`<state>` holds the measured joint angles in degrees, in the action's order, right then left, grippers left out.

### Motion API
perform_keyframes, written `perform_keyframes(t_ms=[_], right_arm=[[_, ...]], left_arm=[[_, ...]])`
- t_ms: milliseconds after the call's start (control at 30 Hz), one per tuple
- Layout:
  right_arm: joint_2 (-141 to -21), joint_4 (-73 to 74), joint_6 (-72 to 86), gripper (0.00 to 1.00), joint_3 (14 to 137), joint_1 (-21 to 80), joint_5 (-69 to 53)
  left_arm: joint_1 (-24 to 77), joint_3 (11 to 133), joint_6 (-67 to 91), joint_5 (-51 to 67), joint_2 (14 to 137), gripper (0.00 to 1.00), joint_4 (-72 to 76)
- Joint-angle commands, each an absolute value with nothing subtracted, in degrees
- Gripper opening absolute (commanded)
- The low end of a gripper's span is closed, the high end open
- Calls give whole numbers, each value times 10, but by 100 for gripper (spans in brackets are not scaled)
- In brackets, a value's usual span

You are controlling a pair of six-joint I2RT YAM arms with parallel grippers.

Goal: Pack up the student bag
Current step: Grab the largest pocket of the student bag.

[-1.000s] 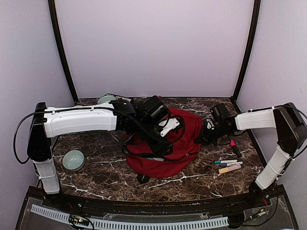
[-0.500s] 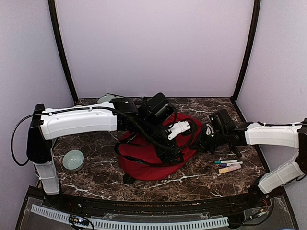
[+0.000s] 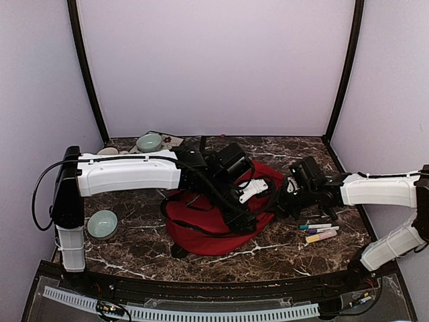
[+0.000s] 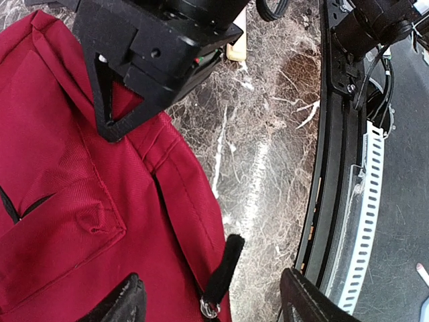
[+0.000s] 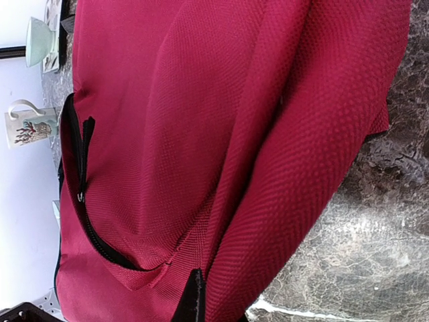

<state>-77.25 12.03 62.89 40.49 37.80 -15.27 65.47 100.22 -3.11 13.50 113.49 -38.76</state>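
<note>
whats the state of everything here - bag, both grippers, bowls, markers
student bag: lying slumped on the table, zip state unclear
left gripper: open, over the bag, holding nothing
right gripper: shut, pinching the bag's right edge
near bowl: upright, empty, left of the bag
far bowl: upright, back left
markers: lying flat, right of the bag

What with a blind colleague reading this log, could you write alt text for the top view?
A red backpack lies midway on a dark marble table; the left gripper hangs open over it while the right gripper pinches its right edge. Markers lie to its right, a pale green bowl to its left, and another bowl at the back.
</note>
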Motion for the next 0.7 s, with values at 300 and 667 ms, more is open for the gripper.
perform_keyframes(t_ms=[300, 667], right_arm=[[-784, 113, 637, 0, 430, 399, -156], [-788, 119, 636, 0, 433, 402, -156]], left_arm=[[655, 1020, -26, 174, 1160, 56, -374], [656, 1017, -12, 171, 1162, 0, -366]])
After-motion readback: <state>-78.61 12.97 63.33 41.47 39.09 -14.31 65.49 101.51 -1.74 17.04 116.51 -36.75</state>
